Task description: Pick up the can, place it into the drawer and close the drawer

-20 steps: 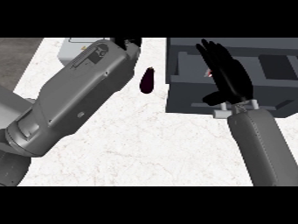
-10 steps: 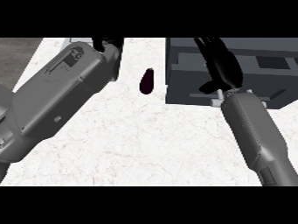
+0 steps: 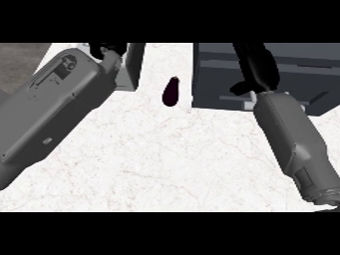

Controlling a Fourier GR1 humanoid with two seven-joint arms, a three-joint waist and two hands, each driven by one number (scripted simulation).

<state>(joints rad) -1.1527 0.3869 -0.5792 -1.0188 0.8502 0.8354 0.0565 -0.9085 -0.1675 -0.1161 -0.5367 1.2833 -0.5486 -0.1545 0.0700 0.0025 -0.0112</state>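
A white stone counter (image 3: 165, 159) with thin grey lines fills most of the view. At 10 o'clock a patch of grey floor (image 3: 14, 57) shows past the counter's edge. At 11 o'clock a grey box (image 3: 134, 64) stands on the counter. The light is bright and even.

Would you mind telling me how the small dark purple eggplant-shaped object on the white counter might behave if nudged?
The small dark purple eggplant-shaped object looks rounded and tapered, so it would probably roll in a curve. Its glossy skin may be slippery. It lies alone, but the dark grey cabinet close on its right could stop it.
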